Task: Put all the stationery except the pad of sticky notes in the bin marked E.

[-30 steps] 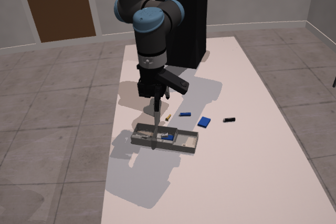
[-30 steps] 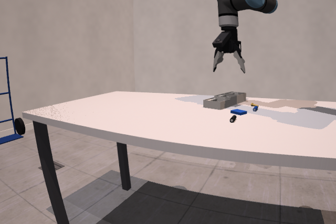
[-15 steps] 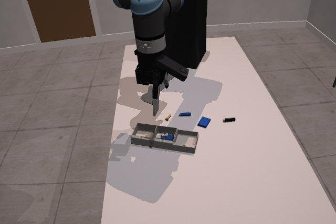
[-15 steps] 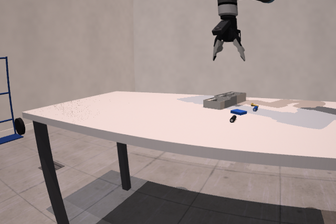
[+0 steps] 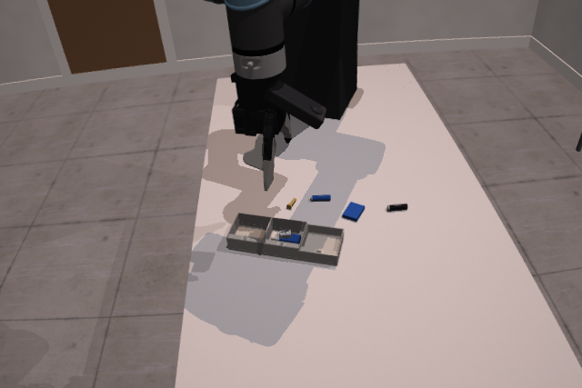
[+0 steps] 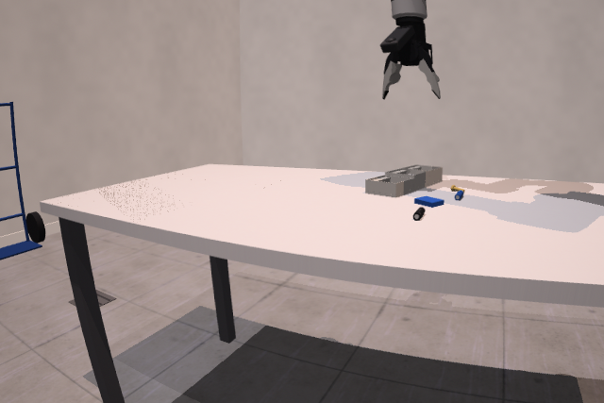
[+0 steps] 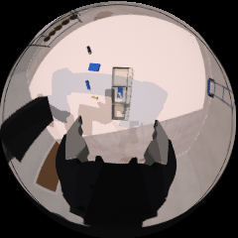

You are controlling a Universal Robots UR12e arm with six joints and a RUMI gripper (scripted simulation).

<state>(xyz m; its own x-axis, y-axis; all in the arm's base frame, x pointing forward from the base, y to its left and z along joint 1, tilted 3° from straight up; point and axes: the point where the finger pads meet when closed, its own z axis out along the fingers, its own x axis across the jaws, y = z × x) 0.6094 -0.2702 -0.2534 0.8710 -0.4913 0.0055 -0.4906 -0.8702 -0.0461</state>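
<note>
Exterior view: gripper (image 6: 411,92) high above bins (image 6: 404,179), jaws spread, empty | middle bin holds a blue item (image 5: 292,237) | blue marker (image 5: 321,197), black marker (image 5: 396,207), yellow piece (image 5: 291,203) loose on table (image 5: 423,303) | sticky pad (image 5: 353,211) stays out.

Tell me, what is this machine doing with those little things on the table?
A single robot arm is sorting small items into a grey three-part bin. Its gripper hangs open and empty high above the table. The middle compartment already holds a blue and white item. A small yellow piece, a blue cylinder, a flat blue pad and a black cylinder lie beside the bin.
</note>
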